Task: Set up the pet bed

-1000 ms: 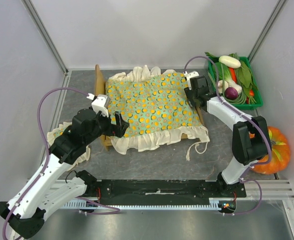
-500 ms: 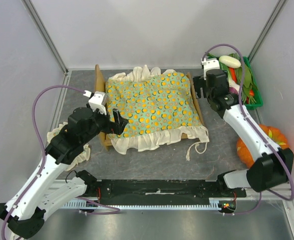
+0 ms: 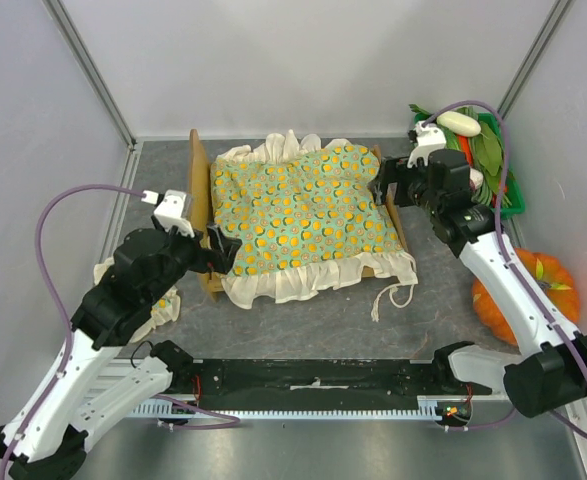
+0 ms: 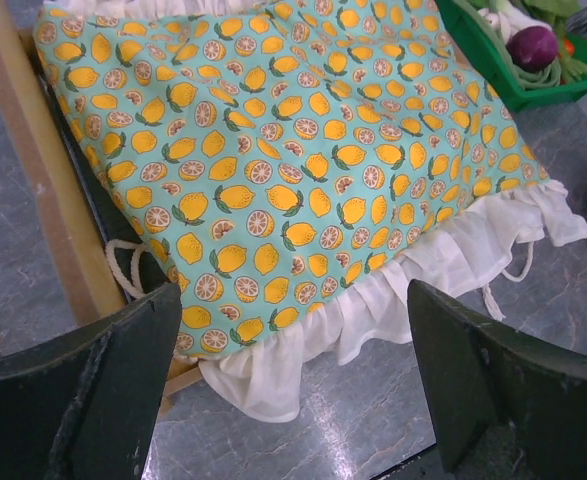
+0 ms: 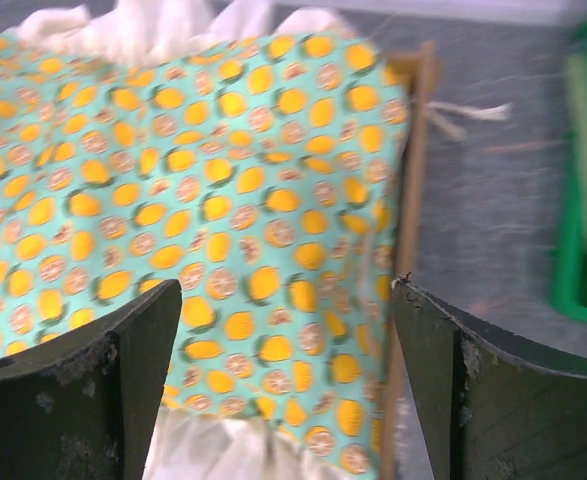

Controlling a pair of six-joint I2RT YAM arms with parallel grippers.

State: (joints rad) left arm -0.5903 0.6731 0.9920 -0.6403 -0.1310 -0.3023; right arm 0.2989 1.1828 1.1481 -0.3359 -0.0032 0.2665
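The pet bed (image 3: 199, 185) is a light-wood frame with its tall headboard at the left. A green lemon-print cushion (image 3: 303, 210) with a white frill fills it and hangs over its near side. My left gripper (image 3: 225, 248) is open at the cushion's near-left corner, holding nothing. In the left wrist view the cushion (image 4: 293, 170) and the wooden rail (image 4: 43, 170) lie just beyond the open gripper (image 4: 293, 380). My right gripper (image 3: 386, 182) hovers open above the bed's far-right corner. The right wrist view shows the cushion (image 5: 193, 200) and the rail (image 5: 413, 170) below the empty gripper (image 5: 288, 370).
A green crate (image 3: 508, 207) of vegetables stands at the far right, close behind my right gripper. An orange pumpkin (image 3: 543, 290) sits at the right edge. A small matching pillow (image 3: 169, 303) lies under my left arm. A white cord (image 3: 393, 298) trails by the bed's near-right corner.
My right gripper has let go of the cushion's right edge, opened wide and lifted back off it. My left arm has drawn back a little to the near left, still open.
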